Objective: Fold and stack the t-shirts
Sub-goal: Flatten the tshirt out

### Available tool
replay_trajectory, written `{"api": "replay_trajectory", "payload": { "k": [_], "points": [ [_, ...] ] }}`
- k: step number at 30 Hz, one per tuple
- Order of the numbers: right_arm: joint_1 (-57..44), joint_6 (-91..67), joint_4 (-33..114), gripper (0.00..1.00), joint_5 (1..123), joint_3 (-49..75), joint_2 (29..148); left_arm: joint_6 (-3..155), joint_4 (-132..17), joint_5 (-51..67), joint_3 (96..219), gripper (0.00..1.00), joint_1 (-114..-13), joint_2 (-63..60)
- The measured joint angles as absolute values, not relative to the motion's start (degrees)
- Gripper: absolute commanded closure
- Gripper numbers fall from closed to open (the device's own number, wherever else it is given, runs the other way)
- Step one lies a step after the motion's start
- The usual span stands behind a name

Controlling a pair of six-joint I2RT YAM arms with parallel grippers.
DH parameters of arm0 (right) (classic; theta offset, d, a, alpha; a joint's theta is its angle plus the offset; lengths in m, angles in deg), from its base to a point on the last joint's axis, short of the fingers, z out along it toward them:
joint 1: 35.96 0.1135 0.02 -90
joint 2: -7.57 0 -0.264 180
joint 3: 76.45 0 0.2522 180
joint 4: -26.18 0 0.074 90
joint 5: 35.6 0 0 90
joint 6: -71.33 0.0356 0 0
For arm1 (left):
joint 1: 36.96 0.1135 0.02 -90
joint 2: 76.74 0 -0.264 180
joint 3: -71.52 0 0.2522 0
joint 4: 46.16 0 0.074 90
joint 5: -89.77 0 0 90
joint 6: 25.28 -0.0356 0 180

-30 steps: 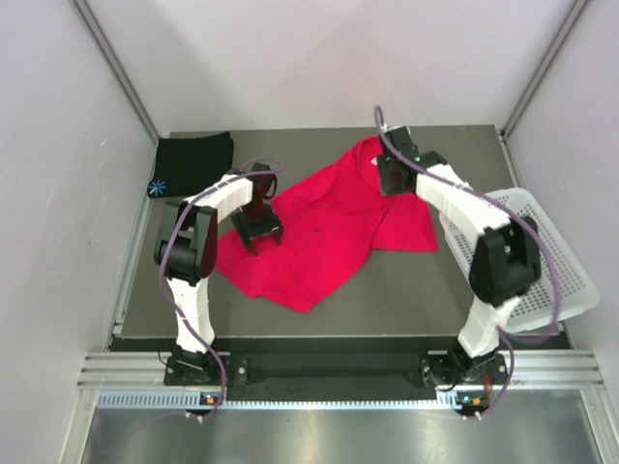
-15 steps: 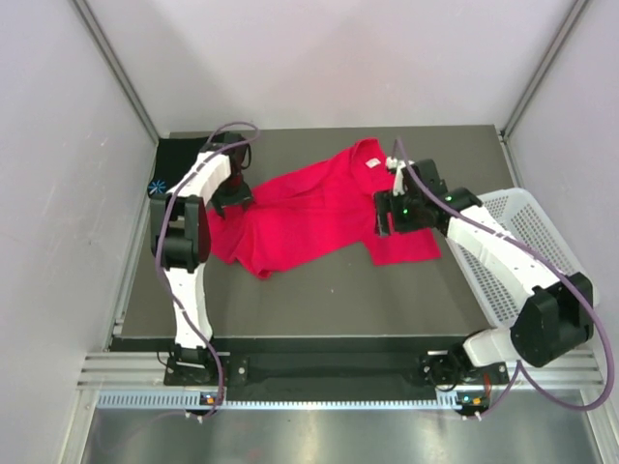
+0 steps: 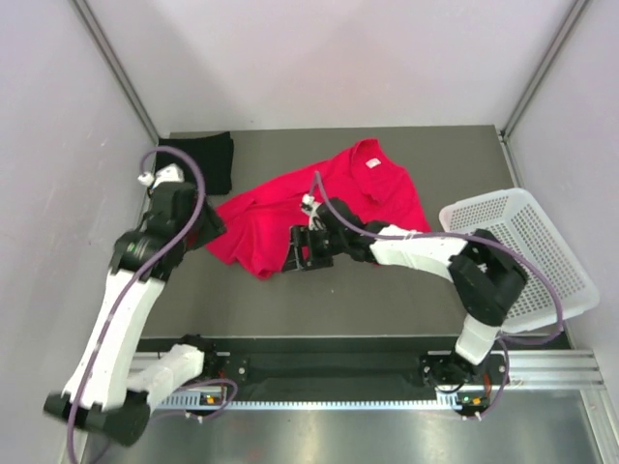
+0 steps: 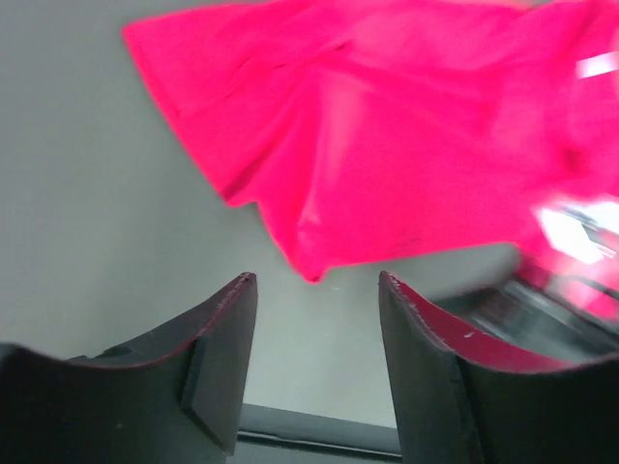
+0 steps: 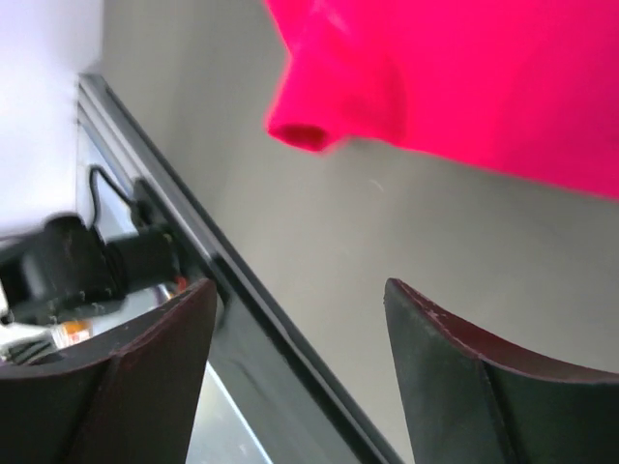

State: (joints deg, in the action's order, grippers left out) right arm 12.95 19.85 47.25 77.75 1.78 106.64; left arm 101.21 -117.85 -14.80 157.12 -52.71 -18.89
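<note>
"Across the middle of the table [image 3: 416, 145] I am seeing the red-pink shirt [image 3: 358, 193] lying spread and rumpled, collar toward the far edge; the black shirt [image 3: 208, 159] is sitting folded in the far left corner, near the red one's left side."

"Are the two touching?"

"I cannot tell; the left arm [image 3: 126, 300] is reaching over that spot; the white basket [image 3: 551, 251] is sitting at the right edge, well apart from the black shirt but close beside the red one."

"What is the left gripper doing?"

"The left gripper [image 4: 314, 280] is hanging over bare table at the red shirt's near left corner; its jaws are standing partly apart with nothing between them; the cloth is lying just beyond the tips."

"And the right?"

"The right gripper [image 5: 300, 285] is hovering at the shirt's near edge, with the table's front rail [image 5: 193, 251] showing to one side; its jaws are gaping wide and holding nothing; a rolled fold of red cloth is lying just past them; neither shirt is being gripped."
</note>
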Motion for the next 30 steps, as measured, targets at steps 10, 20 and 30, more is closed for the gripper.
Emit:
{"api": "replay_trajectory", "payload": {
  "k": [10,20,30],
  "points": [
    [22.2,28.2,36.0,0.44,72.8,9.4,122.5,104.2,-121.5,-11.2,154.9,0.42,-52.8,-35.5],
    [22.9,24.2,40.5,0.5,64.9,18.5,125.6,108.2,-126.7,-6.9,152.0,0.42,-52.8,-42.3],
    [23.4,21.9,44.0,0.55,62.9,20.9,127.4,108.3,-127.9,-6.6,152.0,0.42,-52.8,-41.4]
  ]
}}
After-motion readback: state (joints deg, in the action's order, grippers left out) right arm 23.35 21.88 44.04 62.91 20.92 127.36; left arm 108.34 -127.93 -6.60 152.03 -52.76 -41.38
